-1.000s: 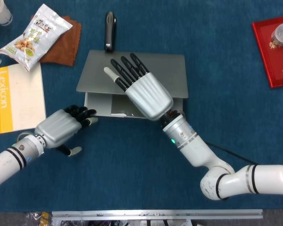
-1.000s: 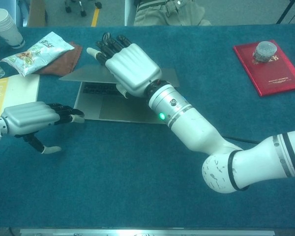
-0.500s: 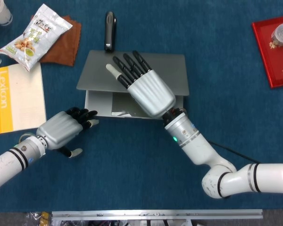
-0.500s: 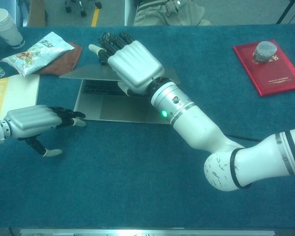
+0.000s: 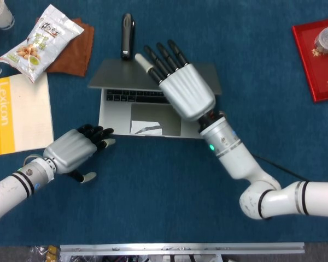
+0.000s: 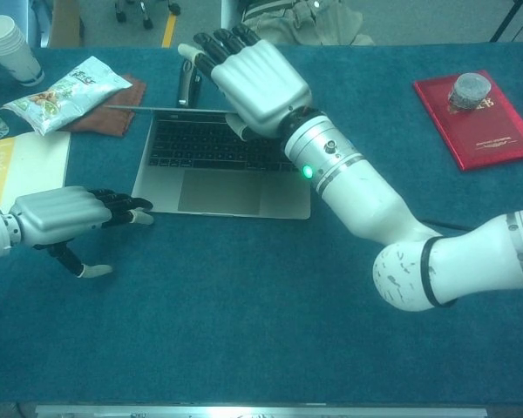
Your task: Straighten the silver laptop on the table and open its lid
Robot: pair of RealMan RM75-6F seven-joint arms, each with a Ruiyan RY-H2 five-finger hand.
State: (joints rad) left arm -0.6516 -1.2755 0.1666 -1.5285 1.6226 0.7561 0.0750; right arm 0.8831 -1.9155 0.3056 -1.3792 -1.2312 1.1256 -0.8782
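The silver laptop (image 5: 147,112) is sat on the blue cloth-covered table (image 5: 153,207) a bit back from the middle, pretty much square to the near edge, with its lid lifted partway so the black keyboard (image 6: 211,144) and grey trackpad (image 6: 211,192) can be seen. The right hand (image 5: 183,82) is spread flat against the raised lid, fingers apart and stretched toward the far edge, nothing gripped in it. The left hand (image 5: 76,148) is parked on the table just off the laptop's near left corner, fingers loosely curled with the dark fingertips (image 5: 101,132) right by that corner; whether they actually touch it can't be told, and nothing is held. A slim black remote-shaped device (image 5: 127,35) is laid just behind the lid. Toward the far left corner a snack bag (image 5: 41,41) is resting on a brown cloth (image 5: 74,49), with a yellow-spined Lexicon book (image 5: 19,112) along the left edge. A red box (image 5: 317,57) with a small round container on top is over by the right edge.
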